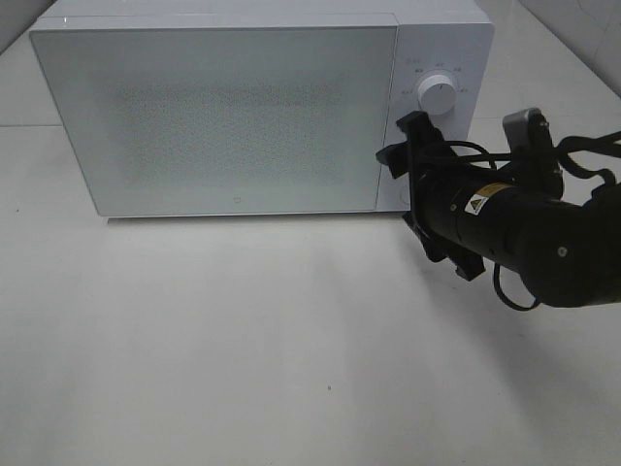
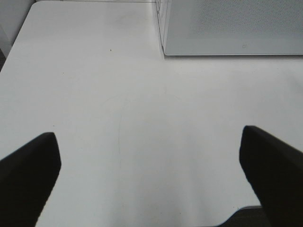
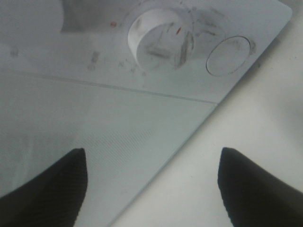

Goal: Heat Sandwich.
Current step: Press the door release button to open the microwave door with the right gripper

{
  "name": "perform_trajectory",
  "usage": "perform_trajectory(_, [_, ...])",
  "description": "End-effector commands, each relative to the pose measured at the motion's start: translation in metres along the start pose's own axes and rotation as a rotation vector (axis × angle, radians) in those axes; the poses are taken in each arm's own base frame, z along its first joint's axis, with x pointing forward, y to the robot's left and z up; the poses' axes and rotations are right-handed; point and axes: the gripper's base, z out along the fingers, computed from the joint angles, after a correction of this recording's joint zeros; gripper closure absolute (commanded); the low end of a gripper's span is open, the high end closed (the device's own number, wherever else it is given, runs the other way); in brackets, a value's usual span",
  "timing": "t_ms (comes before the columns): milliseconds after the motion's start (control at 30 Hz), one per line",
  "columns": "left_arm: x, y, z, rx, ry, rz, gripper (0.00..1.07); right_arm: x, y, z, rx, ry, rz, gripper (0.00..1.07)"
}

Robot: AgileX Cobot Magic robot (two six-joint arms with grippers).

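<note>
The sandwich is out of view. A white microwave stands at the back of the table with its door closed. My right gripper is open and turned on its side, close in front of the control panel's lower part, under the round dial. In the right wrist view its dark fingers straddle the door's edge, with the dial and an oval button beyond them. My left gripper hovers open over the bare white table, with nothing between its fingers.
The microwave's lower left corner shows ahead of the left gripper. The table's edge runs just behind that gripper. The white tabletop stretches out beside the microwave.
</note>
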Motion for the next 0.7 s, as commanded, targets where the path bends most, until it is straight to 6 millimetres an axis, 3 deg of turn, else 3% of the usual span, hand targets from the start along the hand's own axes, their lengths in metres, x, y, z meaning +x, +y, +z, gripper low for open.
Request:
perform_trajectory(33, [0.001, 0.0, -0.002, 0.0, -0.018, -0.004, 0.09, 0.001, 0.003, -0.007, 0.036, 0.069, -0.159, 0.32])
perform_trajectory(300, [0.001, 0.0, -0.002, 0.0, -0.018, -0.004, 0.09, 0.003, 0.01, -0.039, 0.138, 0.274, -0.585, 0.32])
perform_trajectory(533, [0.001, 0.0, -0.002, 0.0, -0.018, -0.004, 0.09, 0.002, 0.015, -0.057, 0.155, 0.388, -0.77, 0.32])
perform_trajectory(700, [0.001, 0.0, -0.002, 0.0, -0.018, -0.004, 0.09, -0.012, 0.027, -0.07, 0.193, 0.49, -0.926, 0.32])
